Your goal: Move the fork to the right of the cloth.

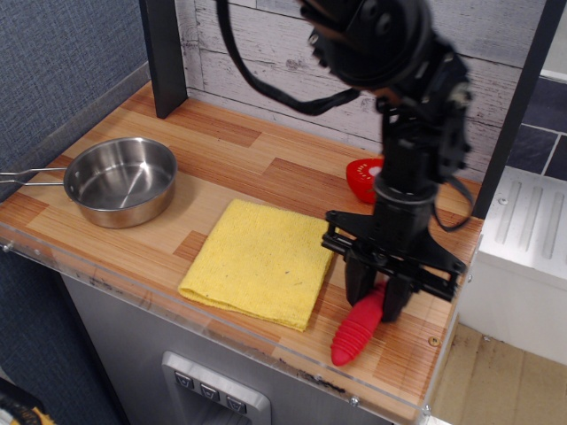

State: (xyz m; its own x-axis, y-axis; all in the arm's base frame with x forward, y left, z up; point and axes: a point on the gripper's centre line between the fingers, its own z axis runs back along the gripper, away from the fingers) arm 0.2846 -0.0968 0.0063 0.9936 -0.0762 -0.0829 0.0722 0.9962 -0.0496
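Note:
The fork shows as a thick ribbed red handle; its tines are hidden between my fingers. It slants down to the wooden counter just right of the yellow cloth, handle end near the front edge. My gripper is shut on the fork's upper end, pointing straight down, right of the cloth's right edge. The cloth lies flat and square in the counter's front middle with nothing on it.
A steel pan with a long handle stands at the left. A red tomato-half toy lies behind my arm near the back wall. A dark post stands at the back left. The counter's front edge runs close below the fork.

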